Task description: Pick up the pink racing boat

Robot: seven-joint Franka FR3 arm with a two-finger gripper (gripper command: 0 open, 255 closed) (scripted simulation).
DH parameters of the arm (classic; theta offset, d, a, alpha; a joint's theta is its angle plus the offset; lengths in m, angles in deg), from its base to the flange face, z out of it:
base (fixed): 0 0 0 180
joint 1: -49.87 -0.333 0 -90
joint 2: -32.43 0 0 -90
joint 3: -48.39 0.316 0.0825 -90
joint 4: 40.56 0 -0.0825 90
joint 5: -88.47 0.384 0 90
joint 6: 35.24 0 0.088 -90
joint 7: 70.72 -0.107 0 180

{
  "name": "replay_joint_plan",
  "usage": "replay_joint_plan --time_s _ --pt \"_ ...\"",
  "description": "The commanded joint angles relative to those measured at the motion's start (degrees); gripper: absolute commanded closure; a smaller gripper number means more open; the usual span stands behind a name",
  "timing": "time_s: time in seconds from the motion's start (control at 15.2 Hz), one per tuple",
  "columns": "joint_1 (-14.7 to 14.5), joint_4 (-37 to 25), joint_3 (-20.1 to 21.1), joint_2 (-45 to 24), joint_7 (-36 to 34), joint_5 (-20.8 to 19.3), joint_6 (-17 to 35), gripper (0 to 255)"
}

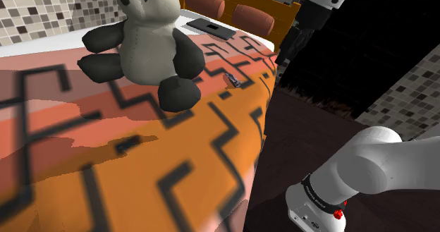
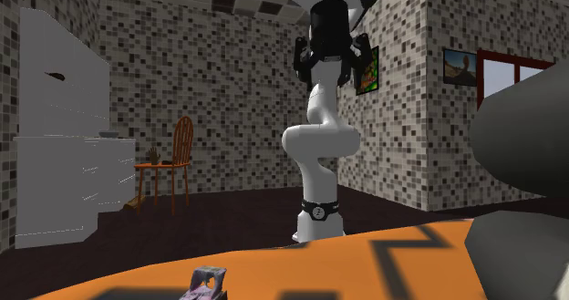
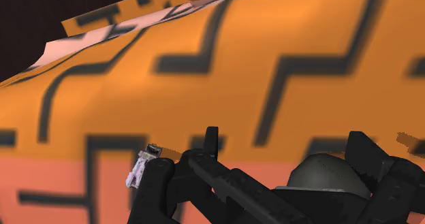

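Small boat (image 1: 233, 81) lies on bedspread (image 1: 190, 167)

White arm (image 2: 319, 134) upright, jaws apart

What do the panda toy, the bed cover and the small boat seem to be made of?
Panda toy: looks like soft plush, matte, with rounded stuffed limbs. Bed cover: likely cloth, matte, printed in orange and pink with black zigzags. Small boat: pale pinkish and dark, probably hard plastic; too small to be sure.
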Motion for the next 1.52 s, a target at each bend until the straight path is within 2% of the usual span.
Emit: replay_joint_plan --time_s 0.0,0.73,1.45 --pt "0.0 0.0 0.0 0.0 0.0 0.0 0.0 0" --pt "3.4 -8.5 -3.2 -24.1 1.0 -0.9 10.3 0" --pt "6.1 -24.5 -6.2 -49.1 1.8 0.0 13.9 0"
